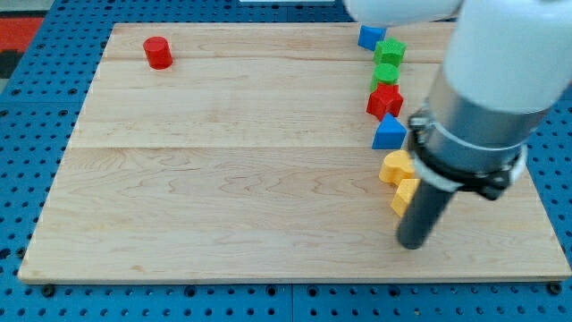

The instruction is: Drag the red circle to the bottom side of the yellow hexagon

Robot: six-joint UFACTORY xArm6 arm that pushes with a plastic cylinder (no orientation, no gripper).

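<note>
wooden board [232, 179] is lying flat; my tip [412, 243] is moving at its lower right, gripperless, touching no block, just below the yellow hexagon [396, 166]. red circle [158, 53] is sitting far off, top left.

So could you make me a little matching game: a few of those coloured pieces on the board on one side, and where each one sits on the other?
Things:
1. red circle
2. red star
3. my tip
4. blue block at the top of the column

Places:
A. just below the yellow blocks, near the view's bottom right
B. alone in the view's top left corner of the board
C. nearest the view's top edge, above the green blocks
D. between a green block and a blue triangle

Pairs: 1-B, 2-D, 3-A, 4-C
</note>
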